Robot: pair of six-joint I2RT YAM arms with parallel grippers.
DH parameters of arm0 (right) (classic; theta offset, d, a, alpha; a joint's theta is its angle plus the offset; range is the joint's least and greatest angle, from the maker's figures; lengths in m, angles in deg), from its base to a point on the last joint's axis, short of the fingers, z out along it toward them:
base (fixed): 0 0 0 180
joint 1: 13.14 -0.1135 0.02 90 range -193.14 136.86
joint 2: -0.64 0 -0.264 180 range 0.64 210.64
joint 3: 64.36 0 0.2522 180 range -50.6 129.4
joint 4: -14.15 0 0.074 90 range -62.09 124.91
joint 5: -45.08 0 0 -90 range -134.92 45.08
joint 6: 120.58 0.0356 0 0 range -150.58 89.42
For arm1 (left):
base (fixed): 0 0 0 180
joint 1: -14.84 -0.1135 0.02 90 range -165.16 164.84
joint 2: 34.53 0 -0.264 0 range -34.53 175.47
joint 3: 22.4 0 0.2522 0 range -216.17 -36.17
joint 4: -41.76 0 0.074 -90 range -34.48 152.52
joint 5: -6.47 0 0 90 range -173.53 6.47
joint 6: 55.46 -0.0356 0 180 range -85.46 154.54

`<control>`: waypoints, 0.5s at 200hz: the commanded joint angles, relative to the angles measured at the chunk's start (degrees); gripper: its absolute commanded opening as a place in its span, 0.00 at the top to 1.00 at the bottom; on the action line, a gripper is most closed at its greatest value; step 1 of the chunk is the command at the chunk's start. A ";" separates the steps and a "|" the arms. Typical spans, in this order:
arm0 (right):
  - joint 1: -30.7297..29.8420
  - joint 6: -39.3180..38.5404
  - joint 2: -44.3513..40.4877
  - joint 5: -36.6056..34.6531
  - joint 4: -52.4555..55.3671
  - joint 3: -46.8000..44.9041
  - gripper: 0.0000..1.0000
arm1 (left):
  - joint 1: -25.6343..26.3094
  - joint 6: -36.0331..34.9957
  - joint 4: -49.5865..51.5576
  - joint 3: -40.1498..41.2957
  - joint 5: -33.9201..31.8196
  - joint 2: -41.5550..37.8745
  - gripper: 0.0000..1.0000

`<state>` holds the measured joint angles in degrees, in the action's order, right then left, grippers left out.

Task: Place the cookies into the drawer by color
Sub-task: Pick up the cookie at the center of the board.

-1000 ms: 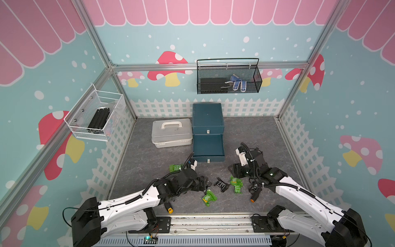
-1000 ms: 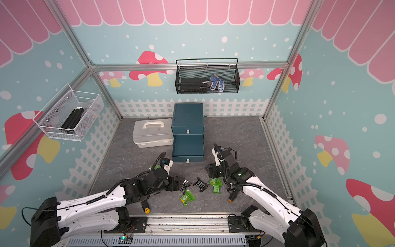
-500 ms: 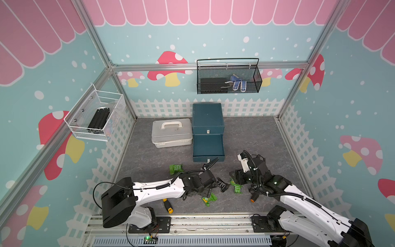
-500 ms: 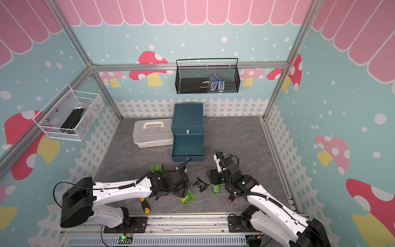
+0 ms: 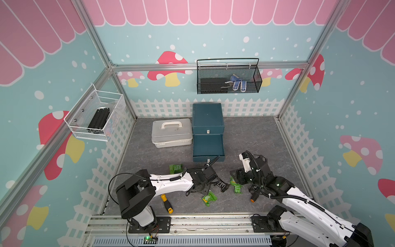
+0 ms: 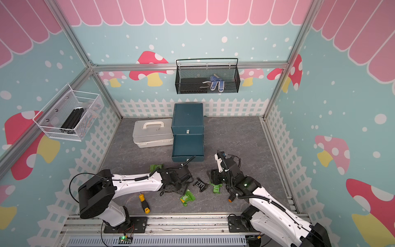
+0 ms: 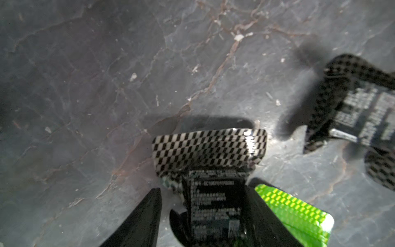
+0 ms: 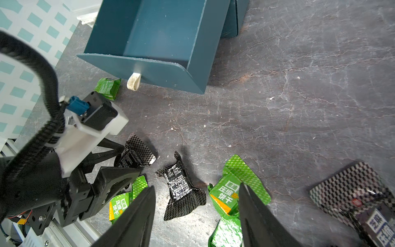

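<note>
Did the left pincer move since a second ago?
Yes. In both top views the left pincer has slid toward the robot's right along the front of the open drawer, now straddling a black cookie.

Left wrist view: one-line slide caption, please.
Left hand straddles a black cookie packet on the grey floor, a green packet lying beside it.

We're getting bright, even overhead light in both top views. There are only soft shadows on the grey floor (image 5: 245, 136) down around 6 o'clock, and the wide lens makes the frame posts (image 5: 94, 40) splay out toward 10 and 2 o'clock. The left wrist view is dimmer and smeary: the checkered black packet (image 7: 210, 149) has a white glare streak, and the second black packet (image 7: 359, 111) is plain blurry. The right wrist view looks crisp to us, with short dark shadows.
</note>
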<state>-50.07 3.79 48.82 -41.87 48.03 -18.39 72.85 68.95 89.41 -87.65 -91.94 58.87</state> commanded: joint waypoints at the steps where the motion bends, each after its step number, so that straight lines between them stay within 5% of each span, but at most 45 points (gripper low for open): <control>1: -0.51 0.50 -0.27 -0.16 -0.92 -0.91 0.36 | -0.19 -1.30 0.44 -0.92 0.32 0.40 0.40; 67: -0.57 0.86 -2.06 0.42 -0.85 -1.36 0.37 | -0.45 -0.51 -0.67 -1.16 1.55 1.68 0.56; 100: -0.58 0.96 -2.59 0.49 -0.89 -1.43 0.37 | -0.52 -0.14 -0.19 -1.25 1.58 -1.30 0.77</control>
<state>-50.07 3.81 46.90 -41.43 47.62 -19.27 72.68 68.56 88.27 -87.98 -90.67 59.40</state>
